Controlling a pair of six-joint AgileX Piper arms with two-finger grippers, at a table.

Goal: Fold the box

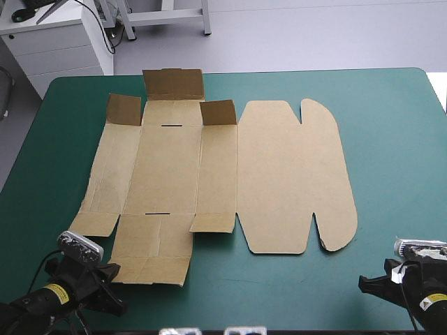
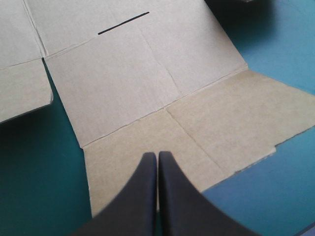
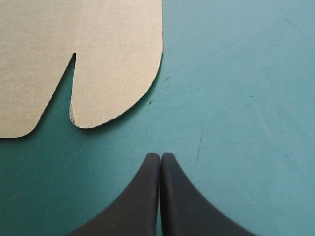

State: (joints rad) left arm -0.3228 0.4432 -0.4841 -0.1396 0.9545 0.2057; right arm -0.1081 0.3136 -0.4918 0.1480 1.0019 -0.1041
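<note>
Your left hand [image 2: 157, 156] and right hand [image 3: 160, 156] sit pinched together, empty, at the box's [image 1: 286, 174] near edge — part them before gripping it.

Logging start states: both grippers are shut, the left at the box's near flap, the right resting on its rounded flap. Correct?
No: the right wrist view shows the right gripper over bare teal-green cover, the rounded flap of the box ahead of it, not touching. The rest stands.
</note>
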